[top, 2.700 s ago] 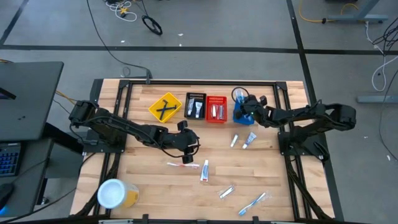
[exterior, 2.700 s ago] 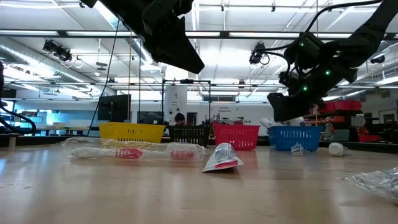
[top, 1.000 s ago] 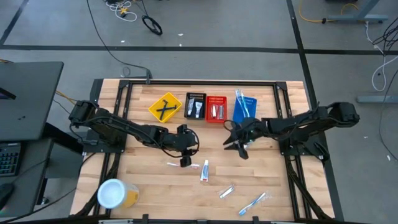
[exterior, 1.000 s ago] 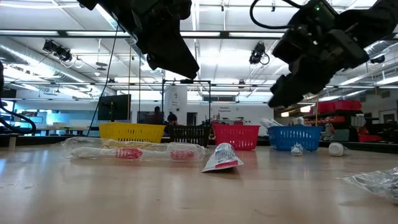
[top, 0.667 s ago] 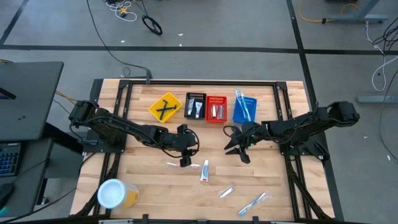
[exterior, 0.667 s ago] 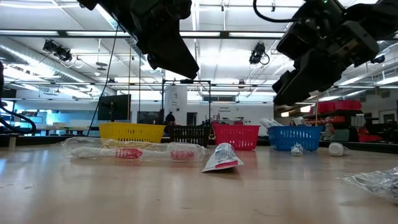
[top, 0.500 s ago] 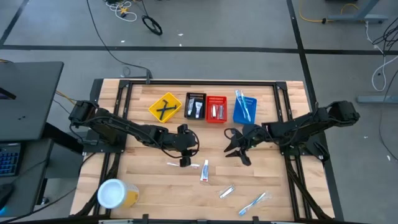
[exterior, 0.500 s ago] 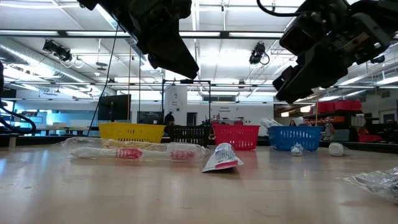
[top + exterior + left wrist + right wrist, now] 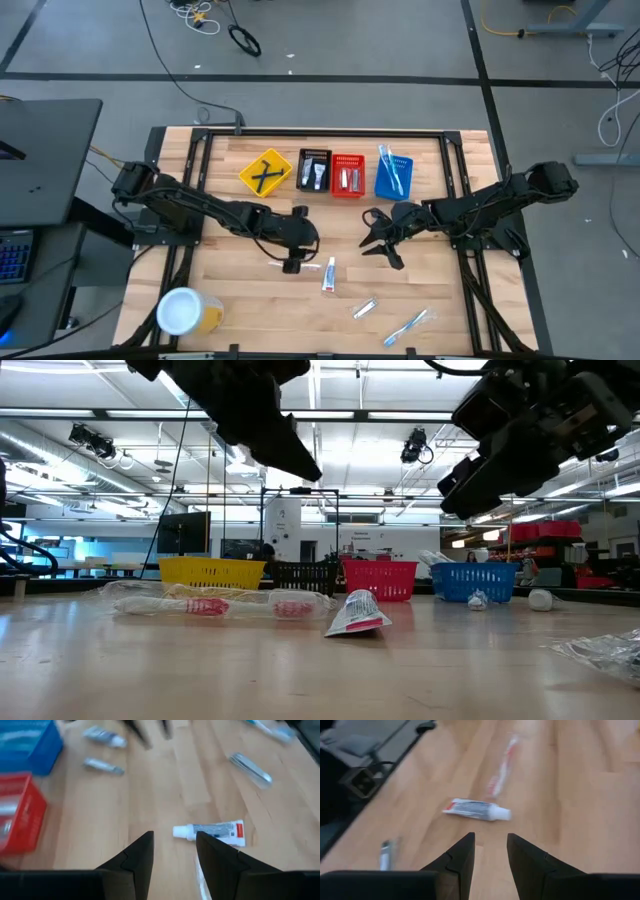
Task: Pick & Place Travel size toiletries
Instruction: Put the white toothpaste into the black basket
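Travel toiletries lie flat on the wooden table: a red-white toothbrush packet [image 9: 303, 265], a white tube [image 9: 328, 273], a silvery packet [image 9: 363, 308] and a blue-white toothbrush [image 9: 405, 326]. Two more small tubes [image 9: 102, 736] [image 9: 102, 766] show in the left wrist view. My left gripper [image 9: 293, 264] hangs open and empty over the toothbrush packet's middle, beside the white tube [image 9: 210, 830]. My right gripper [image 9: 378, 240] hangs open and empty at mid table, looking at the same tube [image 9: 477, 810] and packet [image 9: 502, 765].
Four small baskets stand in a row at the far side: yellow [image 9: 265, 172], black [image 9: 314, 170], red [image 9: 347, 175] and blue [image 9: 393, 173], each with items inside. A white-lidded yellow jar [image 9: 185, 310] stands at the near left corner.
My left gripper has gone a little toward the table's near edge, over the red-white toothbrush packet. My right gripper has moved well toward the near edge, still open. The things on the table have kept still.
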